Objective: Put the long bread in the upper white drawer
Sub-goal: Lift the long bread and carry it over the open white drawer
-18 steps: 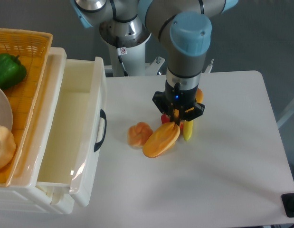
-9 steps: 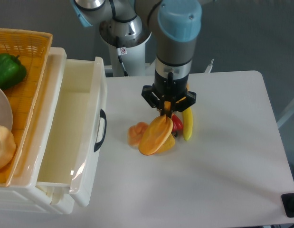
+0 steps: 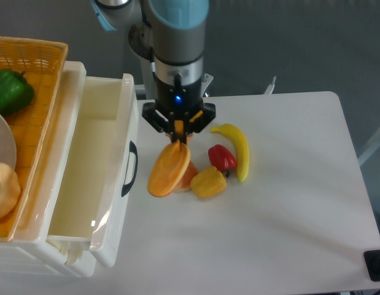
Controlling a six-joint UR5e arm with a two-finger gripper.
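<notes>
Camera view from the front: the gripper (image 3: 179, 130) has its fingers clamped on the upper end of the long bread (image 3: 169, 169), a smooth orange-brown loaf hanging tilted above the table (image 3: 300, 203), just right of the upper white drawer (image 3: 91, 178). That glossy shallow tray stands pulled out. Nearby lie a curved yellow banana (image 3: 237, 149), a red pepper (image 3: 222, 157) and a lumpy yellow pepper (image 3: 208, 182).

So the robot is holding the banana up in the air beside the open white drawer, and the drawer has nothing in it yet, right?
Not quite. The camera view shows the gripper holding the long bread, not the banana. The banana lies on the table, next to a red pepper. The rest stands: the bread hangs beside the open upper white drawer, which has nothing in it.
</notes>
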